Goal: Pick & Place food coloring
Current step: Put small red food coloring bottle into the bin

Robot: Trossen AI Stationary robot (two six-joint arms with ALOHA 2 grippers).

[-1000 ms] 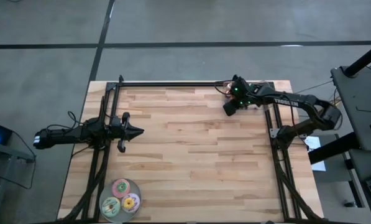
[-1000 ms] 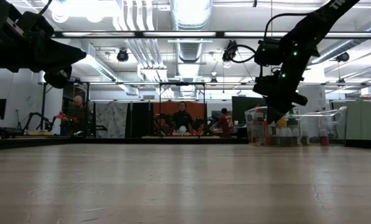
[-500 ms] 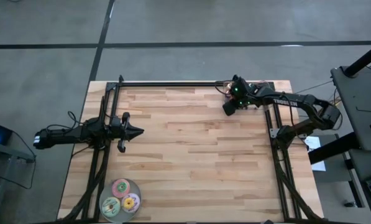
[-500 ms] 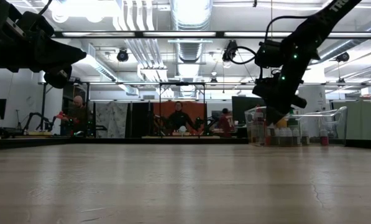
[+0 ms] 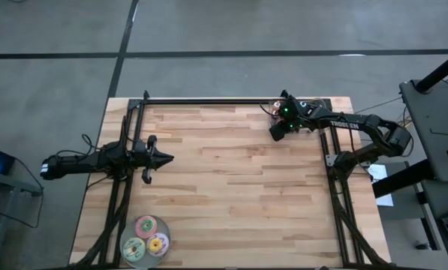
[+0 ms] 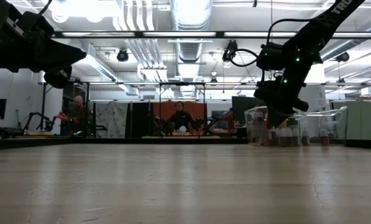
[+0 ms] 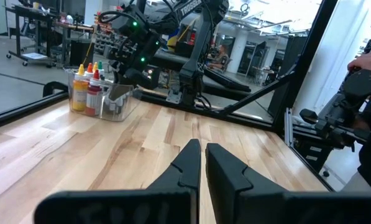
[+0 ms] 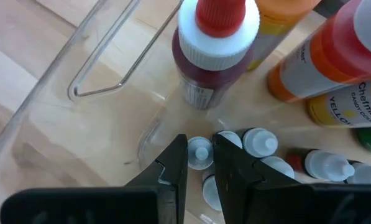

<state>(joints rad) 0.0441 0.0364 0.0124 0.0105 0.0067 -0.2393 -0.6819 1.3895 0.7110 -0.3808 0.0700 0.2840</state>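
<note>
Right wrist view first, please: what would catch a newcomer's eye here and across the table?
The right gripper hangs inside a clear bin at the table's far right corner, its fingers pinched on a tiny white-capped food coloring bottle, with bigger red and orange bottles behind. The left gripper waits shut over the left side, and three coloured discs lie at the near left edge.

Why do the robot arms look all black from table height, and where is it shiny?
Low view: bright ceiling lights shine behind, so the left arm and right arm are dark shapes. Right wrist view: light glints on the clear bin by the right gripper, closed on a small bottle.
</note>
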